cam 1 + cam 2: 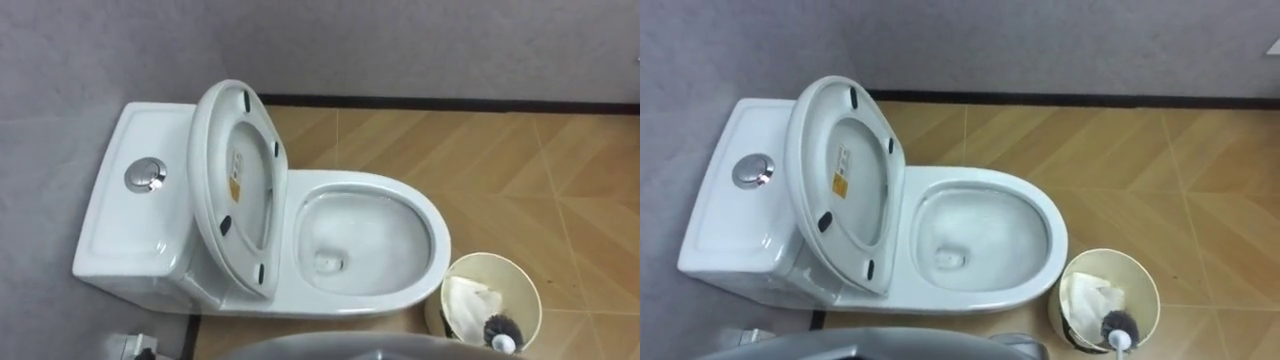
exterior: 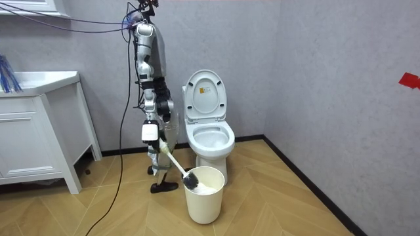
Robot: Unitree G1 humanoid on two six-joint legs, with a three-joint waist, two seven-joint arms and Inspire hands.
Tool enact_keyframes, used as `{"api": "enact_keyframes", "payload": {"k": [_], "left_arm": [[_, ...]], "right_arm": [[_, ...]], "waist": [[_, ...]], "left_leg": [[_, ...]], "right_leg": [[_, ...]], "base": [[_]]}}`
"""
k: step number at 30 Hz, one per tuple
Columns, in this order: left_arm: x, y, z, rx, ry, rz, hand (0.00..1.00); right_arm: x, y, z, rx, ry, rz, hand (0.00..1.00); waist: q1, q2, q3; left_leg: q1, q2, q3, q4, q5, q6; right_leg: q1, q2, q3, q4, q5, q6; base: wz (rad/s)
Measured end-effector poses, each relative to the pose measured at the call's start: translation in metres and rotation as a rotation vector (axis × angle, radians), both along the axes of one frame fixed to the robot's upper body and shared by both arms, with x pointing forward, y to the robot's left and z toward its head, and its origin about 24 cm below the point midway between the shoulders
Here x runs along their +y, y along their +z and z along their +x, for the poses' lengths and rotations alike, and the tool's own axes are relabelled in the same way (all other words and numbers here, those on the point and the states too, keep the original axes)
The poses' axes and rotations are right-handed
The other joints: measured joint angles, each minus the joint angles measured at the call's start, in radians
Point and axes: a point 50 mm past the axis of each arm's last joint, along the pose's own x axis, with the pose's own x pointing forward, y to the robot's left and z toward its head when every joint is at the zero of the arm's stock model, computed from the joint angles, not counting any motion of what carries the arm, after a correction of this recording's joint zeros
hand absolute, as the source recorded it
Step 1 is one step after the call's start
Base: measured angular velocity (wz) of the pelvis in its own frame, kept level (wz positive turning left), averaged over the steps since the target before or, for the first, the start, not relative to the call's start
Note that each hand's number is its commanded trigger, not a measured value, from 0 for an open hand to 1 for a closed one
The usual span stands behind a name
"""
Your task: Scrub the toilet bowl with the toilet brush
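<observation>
Both the seat and lid of the toilet are standing raised against the cistern in the left eye view, leaving the bowl open for brushing. Just beside the bowl's front end, on the wooden floor, a pale bin is holding crumpled white paper, and the dark head of the toilet brush is held over its opening at the rim.

In the room view the robot is standing at the toilet's side, on the room view's left of it, facing the bowl. Its right hand is hanging low and gripping the brush's handle at the upper end, so the handle is slanting down to the bin's rim. Holding the bristles there is probably sparing the floor from drips.

The right eye view is showing the same layout, with the brush head held over the bin at rim height and apart from the bowl. Judging by that, the scrubbing is not yet under way, and the next move is calling for a lift clear of the bin's rim and across to the bowl
</observation>
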Motion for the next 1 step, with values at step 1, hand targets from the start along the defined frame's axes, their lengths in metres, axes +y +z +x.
{"api": "enact_keyframes", "payload": {"k": [1], "left_arm": [[-0.0007,-0.0002,-0.0009,0.004,-0.003,-0.002,0.0]], "right_arm": [[0.0015,-0.0006,0.0005,0.004,0.015,0.015,0.0]], "waist": [[0.001,0.0,0.0]], "left_leg": [[0.0,0.001,0.0,0.0,0.0,0.0]], "right_leg": [[0.0,0.001,0.0,0.0,0.001,-0.001]], "base": [[0.0]]}}
